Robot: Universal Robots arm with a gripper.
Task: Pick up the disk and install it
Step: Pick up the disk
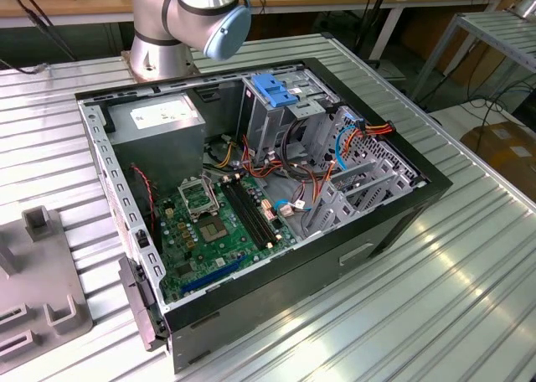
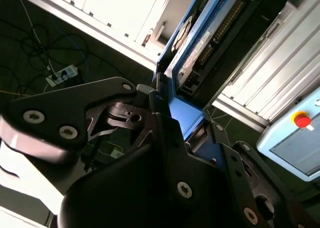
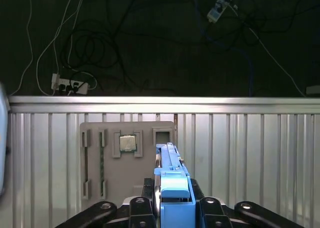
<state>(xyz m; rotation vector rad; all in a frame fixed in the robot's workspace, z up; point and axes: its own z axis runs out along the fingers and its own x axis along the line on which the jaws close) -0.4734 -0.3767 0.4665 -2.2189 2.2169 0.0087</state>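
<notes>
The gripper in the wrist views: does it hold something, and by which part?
Yes. The gripper is shut on the disk, gripping it by the blue bracket at one end.

The disk (image 3: 170, 163), grey with blue rails, stands edge-on, gripped in the hand (image 3: 173, 205).

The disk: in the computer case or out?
Out: in both wrist views the gripper clamps the disk, held in the air.
</notes>
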